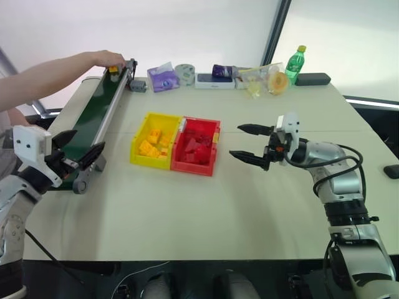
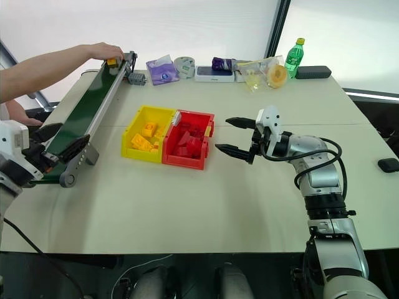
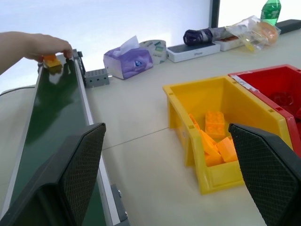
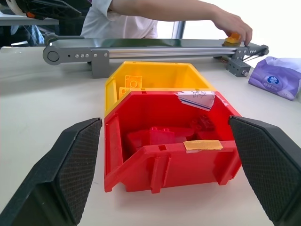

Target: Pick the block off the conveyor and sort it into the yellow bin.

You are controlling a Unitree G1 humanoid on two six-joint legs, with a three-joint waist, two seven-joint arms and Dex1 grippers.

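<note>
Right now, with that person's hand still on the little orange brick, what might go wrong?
The block sits at the conveyor's far end under a person's hand; reaching now could bump it. The open left pincer waits at the near end and might mistime its close. The red bin touches the yellow bin, so a drop could land wrong.

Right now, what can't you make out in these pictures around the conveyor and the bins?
- The block: a person's hand covers part of it at the far end of the conveyor.
- Conveyor's near end: the left gripper overlaps it in the eye views.
- Yellow bin: the red bin hides most of its inside in the right wrist view.
</note>
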